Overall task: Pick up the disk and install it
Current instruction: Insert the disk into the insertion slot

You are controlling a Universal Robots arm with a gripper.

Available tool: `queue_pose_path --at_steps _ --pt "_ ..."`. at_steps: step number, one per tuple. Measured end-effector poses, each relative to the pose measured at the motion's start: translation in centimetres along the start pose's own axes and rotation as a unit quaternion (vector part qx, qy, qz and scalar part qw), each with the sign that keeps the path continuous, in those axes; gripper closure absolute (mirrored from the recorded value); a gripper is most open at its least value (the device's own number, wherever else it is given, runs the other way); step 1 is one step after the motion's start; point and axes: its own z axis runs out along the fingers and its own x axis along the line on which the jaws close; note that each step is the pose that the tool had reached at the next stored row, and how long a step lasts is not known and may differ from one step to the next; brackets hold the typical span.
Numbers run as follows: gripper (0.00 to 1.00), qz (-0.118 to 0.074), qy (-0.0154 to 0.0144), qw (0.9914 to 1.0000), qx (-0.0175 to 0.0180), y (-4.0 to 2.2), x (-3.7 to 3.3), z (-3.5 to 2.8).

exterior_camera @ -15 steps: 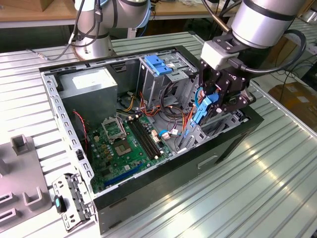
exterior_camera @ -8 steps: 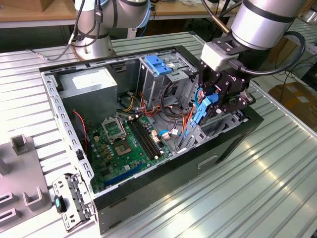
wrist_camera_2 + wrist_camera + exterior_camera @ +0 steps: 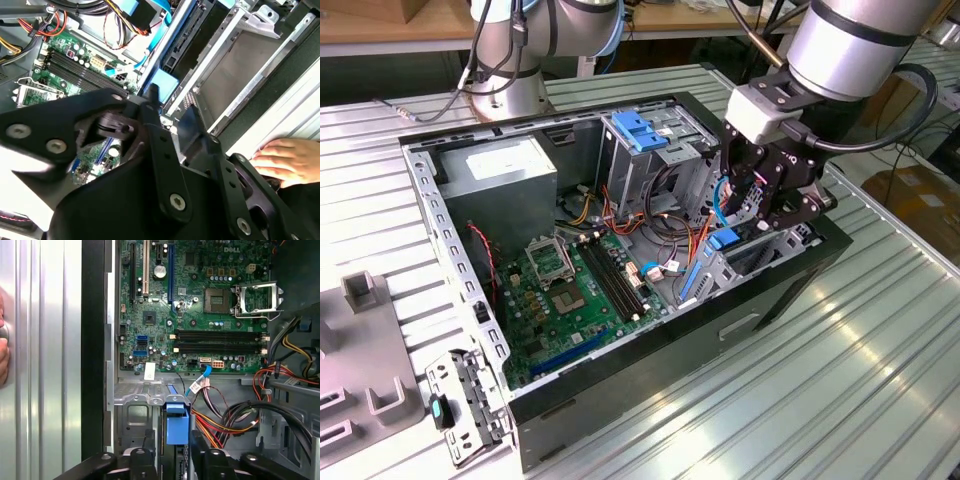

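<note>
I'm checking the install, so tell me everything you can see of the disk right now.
The disk stands on edge. The first wrist view shows mainly its bright blue plastic rail and end tab, and the dark body is mostly hidden. The claw is partly open above it, with nothing between the black fingers. It sits at the grey metal drive bay in a corner of the open computer case. Whether it is fully seated cannot be told.

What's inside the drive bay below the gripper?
The disk: its blue rail tab shows in the drive bay. Its body is covered by the gripper and bay walls.
</note>
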Motion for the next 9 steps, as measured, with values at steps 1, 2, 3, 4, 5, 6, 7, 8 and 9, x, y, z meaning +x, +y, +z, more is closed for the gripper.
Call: queue_pose_path --at_steps 1,2,3,4,5,6,7,8,9 --pt "0.64 0.0 0.0 1.0 0.0 0.0 0.0 0.0" --pt "0.7 0.0 0.0 1.0 0.0 0.0 0.0 0.0" --pt "0.76 0.0 0.0 1.0 0.0 0.0 0.01 0.0" --pt "0.76 0.0 0.0 1.0 0.0 0.0 0.01 0.0" --pt "0.76 0.0 0.0 1.0 0.0 0.0 0.01 0.01" --pt "0.89 0.0 0.0 1.0 0.0 0.0 0.02 0.01" --pt "0.89 0.0 0.0 1.0 0.0 0.0 0.02 0.01" --pt "0.89 0.0 0.0 1.0 0.0 0.0 0.03 0.01" --pt "0.89 0.0 0.0 1.0 0.0 0.0 0.03 0.01"
